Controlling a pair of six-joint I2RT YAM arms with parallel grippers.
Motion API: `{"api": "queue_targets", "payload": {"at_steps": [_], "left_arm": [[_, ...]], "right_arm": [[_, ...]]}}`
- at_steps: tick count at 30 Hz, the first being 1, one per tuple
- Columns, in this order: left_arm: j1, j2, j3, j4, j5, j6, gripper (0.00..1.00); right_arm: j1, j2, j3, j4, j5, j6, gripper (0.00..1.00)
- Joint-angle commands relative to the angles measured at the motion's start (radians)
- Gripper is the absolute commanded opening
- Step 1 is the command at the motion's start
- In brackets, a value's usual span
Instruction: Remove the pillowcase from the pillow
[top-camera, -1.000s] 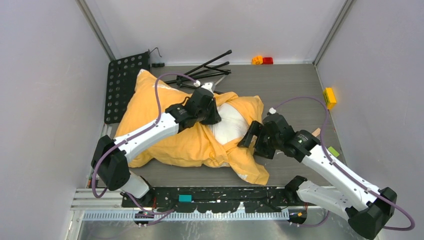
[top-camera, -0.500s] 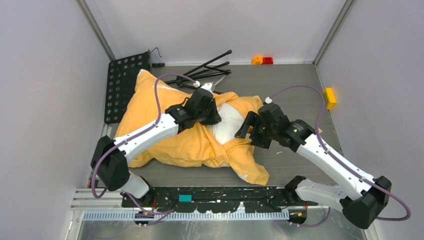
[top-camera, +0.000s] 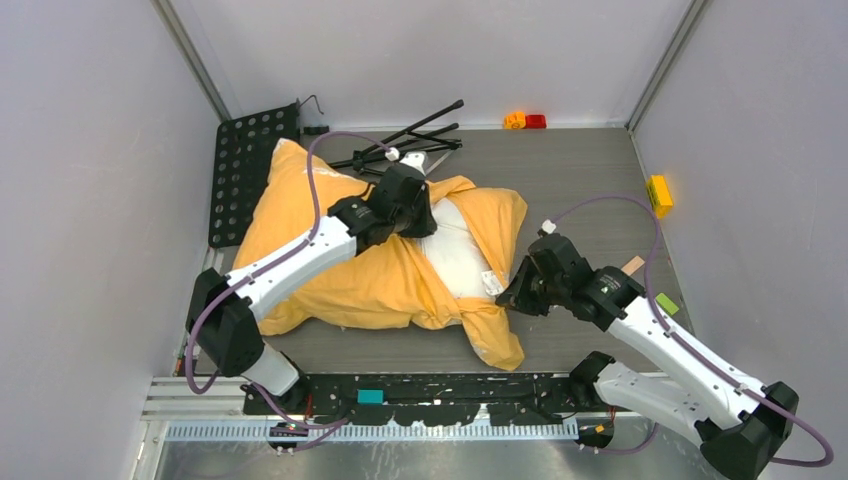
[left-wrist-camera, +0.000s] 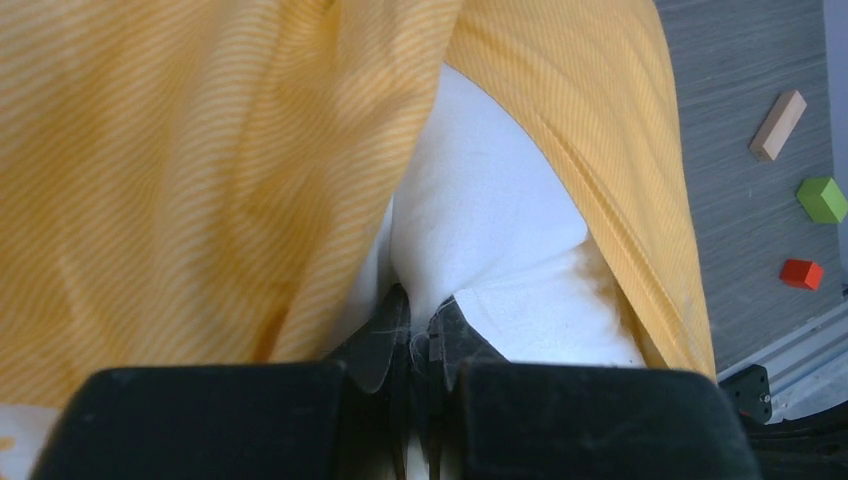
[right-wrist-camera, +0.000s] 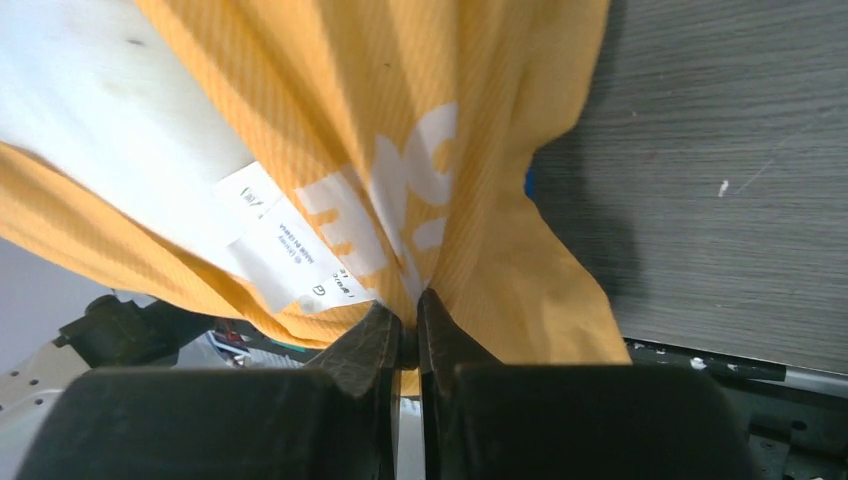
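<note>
Moved: in the last second the right pincer (top-camera: 506, 297) has dropped toward 5 o'clock and gone from wide apart to closed. The pillowcase (top-camera: 350, 270) flap beside it has drawn toward 6 o'clock, and we see more of the white pillow (top-camera: 458, 255). The left arm has edged toward 12 o'clock.
Hidden: the blue printed face is turned away. In the right wrist view we catch only a blue sliver at a fold and pale lettering showing through the orange. Most of the pillow lies under the cover, so we cannot trace its edges. The print on the care label (right-wrist-camera: 285, 240) is too small to read.
Left pincer (left-wrist-camera: 420, 322): fingers together, pinching a ridge of white pillow cloth. Their tips are sunk in the fabric, and from above the wrist covers them.
Right pincer: fingers together, clamped on a fold of orange fabric at the pillowcase's 4 o'clock edge.
Pillowcase: orange-yellow, finely striped and rumpled, spread from 9 o'clock to the middle of the counter (top-camera: 590, 190), gaping on its 3 o'clock side.
Pillow: on the counter, centre-left, mostly inside the cover, with a white wedge bare between the two pincers.
Nearby: a wooden block (top-camera: 632, 265) and a green block (top-camera: 667, 303) toward 4 o'clock, apart from the cloth.
</note>
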Motion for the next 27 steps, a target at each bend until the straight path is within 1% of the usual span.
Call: {"api": "queue_targets", "payload": {"at_steps": [1, 5, 8, 10, 16, 19, 24, 27], "left_arm": [[0.113, -0.005, 0.075, -0.043, -0.203, 0.095, 0.0], [0.114, -0.034, 0.083, -0.037, -0.135, 0.141, 0.0], [0.116, -0.046, 0.118, -0.094, -0.078, 0.159, 0.0], [0.12, -0.061, 0.132, -0.128, -0.073, 0.166, 0.0], [0.161, -0.115, 0.139, -0.167, -0.075, 0.182, 0.0], [0.166, -0.132, 0.142, -0.175, -0.048, 0.183, 0.0], [0.167, -0.13, 0.141, -0.191, -0.002, 0.179, 0.0], [0.169, -0.123, 0.145, -0.208, -0.036, 0.188, 0.0]], "right_arm": [[0.003, -0.047, -0.105, -0.102, 0.008, 0.044, 0.11], [0.003, -0.071, -0.198, -0.03, 0.027, 0.091, 0.11], [0.002, -0.035, -0.237, 0.033, 0.111, 0.1, 0.11], [0.002, 0.009, -0.25, 0.068, 0.132, 0.093, 0.11], [0.002, 0.129, -0.292, 0.147, 0.129, 0.086, 0.12], [0.002, 0.146, -0.292, 0.158, 0.163, 0.076, 0.15], [0.002, 0.153, -0.28, 0.169, 0.212, 0.054, 0.15], [0.003, 0.175, -0.3, 0.178, 0.276, 0.059, 0.16]]}}
